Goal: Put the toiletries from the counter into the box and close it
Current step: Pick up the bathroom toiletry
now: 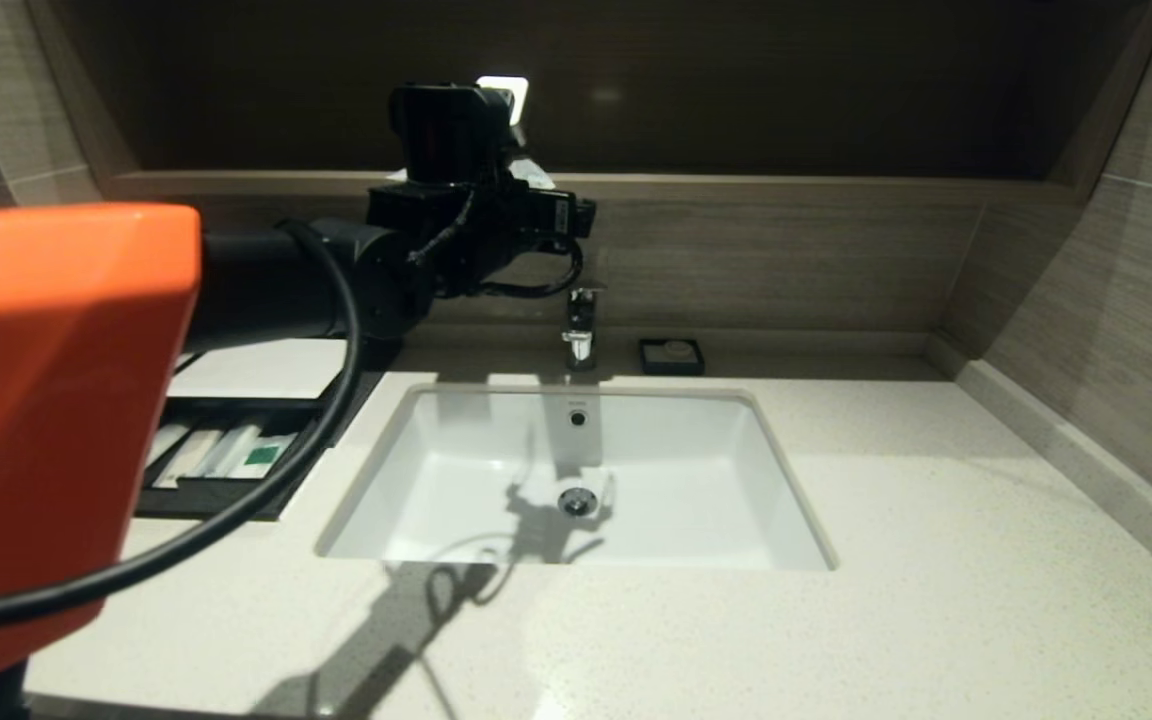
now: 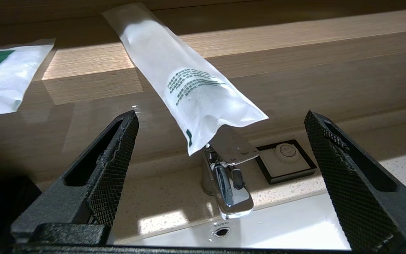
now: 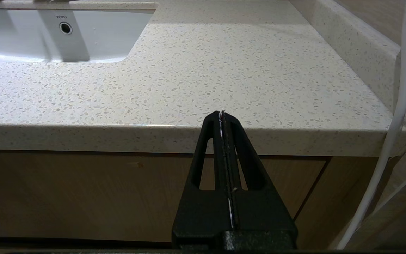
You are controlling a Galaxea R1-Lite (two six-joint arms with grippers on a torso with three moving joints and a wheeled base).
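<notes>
Spread wide, left gripper (image 2: 220, 141) faces the narrow pouch (image 2: 185, 81), overhanging the counter (image 2: 294, 46) diagonally from upper left toward frame centre; right gripper (image 3: 221, 116) is parked, closed.

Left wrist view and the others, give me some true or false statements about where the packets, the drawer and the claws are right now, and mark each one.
1. The left claw is open, its fingers either side of the narrow white tube-like pouch. True.
2. That pouch lies wholly on the brown wood-grain ledge. False: one end juts out past the edge, above the chrome faucet.
3. The flat white sachet with a green mark lies on the ledge. True.
4. The black box's pull-out drawer is shut. False: it is pulled out, with packets inside.
5. The right claw holds a packet. False: it is shut on nothing, low at the speckled countertop's front edge.
</notes>
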